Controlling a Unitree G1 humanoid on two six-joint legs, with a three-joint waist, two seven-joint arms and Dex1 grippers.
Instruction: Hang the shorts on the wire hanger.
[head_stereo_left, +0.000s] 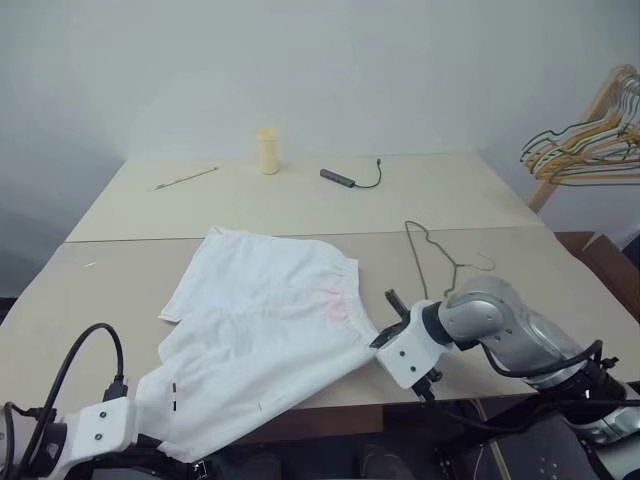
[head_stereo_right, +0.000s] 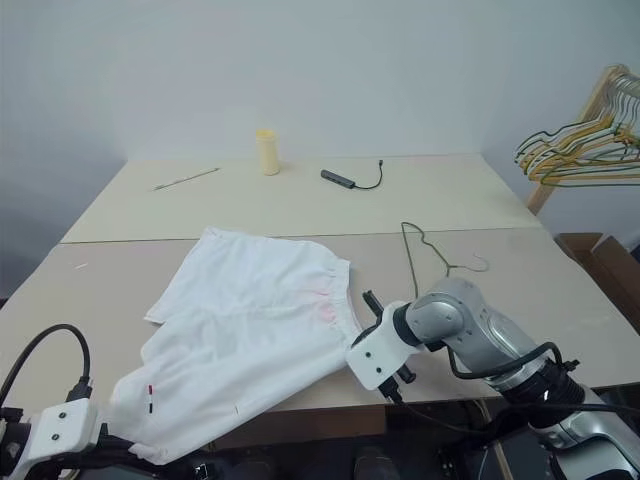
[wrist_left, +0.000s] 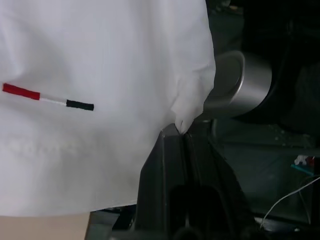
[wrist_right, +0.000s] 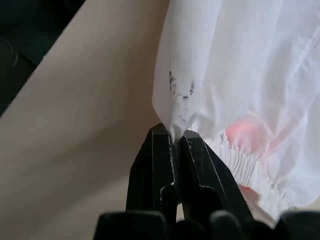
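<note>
Fingers of both grippers, left (wrist_left: 181, 134) and right (wrist_right: 174, 136), clamped on shorts (head_stereo_left: 265, 320): thin, limp, light; best gripped at waistband.

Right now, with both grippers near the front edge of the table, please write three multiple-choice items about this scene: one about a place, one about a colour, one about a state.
1. Where does the wire hanger lie?
A. on the table, beside the shorts
B. on the floor
C. on the far rack

2. What colour is the cup at the far side of the table?
A. blue
B. pale yellow
C. black

3. How is the right gripper?
A. wide open above the table
B. shut on the shorts
C. shut on the wire hanger

Answers:
1 A: the thin wire rests flat on the tabletop next to the shorts.
2 B: the cup looks cream-yellow.
3 B: its fingers pinch white fabric by the waistband.
</note>
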